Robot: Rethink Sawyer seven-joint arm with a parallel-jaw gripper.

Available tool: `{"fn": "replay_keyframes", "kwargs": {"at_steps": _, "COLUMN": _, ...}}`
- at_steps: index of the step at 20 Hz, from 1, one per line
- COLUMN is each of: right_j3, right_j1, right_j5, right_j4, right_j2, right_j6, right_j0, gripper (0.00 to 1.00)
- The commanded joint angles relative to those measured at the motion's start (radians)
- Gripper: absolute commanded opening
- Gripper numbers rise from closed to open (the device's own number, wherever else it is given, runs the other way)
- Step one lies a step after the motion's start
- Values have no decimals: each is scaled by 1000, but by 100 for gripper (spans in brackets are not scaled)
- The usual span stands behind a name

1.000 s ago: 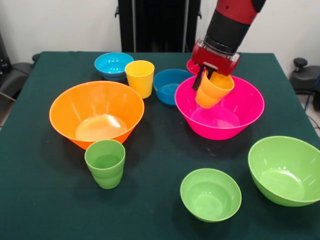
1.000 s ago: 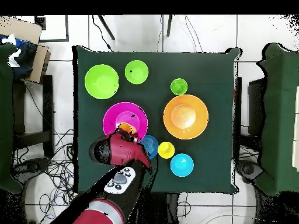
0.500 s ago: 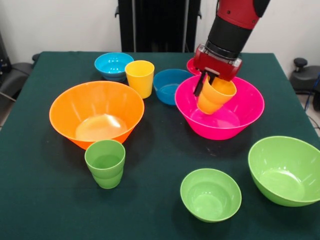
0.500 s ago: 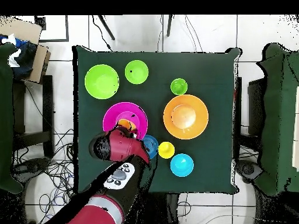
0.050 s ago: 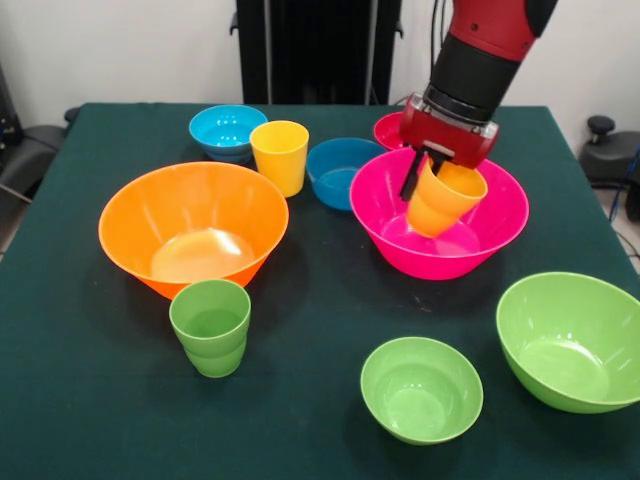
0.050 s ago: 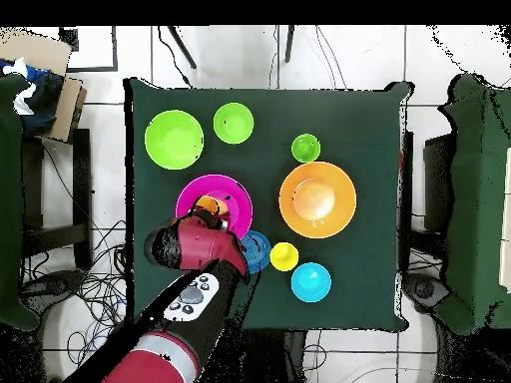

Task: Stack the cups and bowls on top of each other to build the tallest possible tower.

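- The claw (image 5: 432,172) was clamped on the orange-yellow cup's (image 5: 441,200) rim, tilted, above the large pink bowl (image 5: 480,235).
- Base apparently not touching; it needed levelling upright over the bowl's centre, lowering, then releasing.

Seen from directly above, a square dark green table (image 6: 349,289) holds glossy plastic tableware. A large lime green round bowl (image 6: 174,139) and a smaller lime green bowl (image 6: 233,123) sit side by side near the top edge. A small green tumbler (image 6: 305,148) stands just above a large orange bowl (image 6: 317,199). Below it are a yellow cup (image 6: 283,256) and a light blue bowl (image 6: 310,282). The red and black robot arm (image 6: 195,254) reaches up from the bottom, covering part of a large hot pink bowl (image 6: 228,194) and a darker blue bowl (image 6: 258,251). An orange-yellow cup (image 6: 209,205) shows inside the pink bowl at the arm's tip.
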Motion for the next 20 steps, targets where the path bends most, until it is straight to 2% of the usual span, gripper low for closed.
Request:
{"fn": "replay_keyframes", "kwargs": {"at_steps": 1, "right_j3": -125, "right_j1": 48, "right_j5": 104, "right_j4": 43, "right_j2": 32, "right_j6": 159, "right_j0": 20, "gripper": 0}}
{"fn": "replay_keyframes", "kwargs": {"at_steps": 10, "right_j3": -167, "right_j1": 80, "right_j5": 124, "right_j4": 56, "right_j2": 13, "right_j6": 160, "right_j0": 26, "gripper": 0}}
{"fn": "replay_keyframes", "kwargs": {"at_steps": 20, "right_j3": -145, "right_j1": 70, "right_j5": 118, "right_j4": 56, "right_j2": 9, "right_j6": 153, "right_j0": 36, "gripper": 0}}
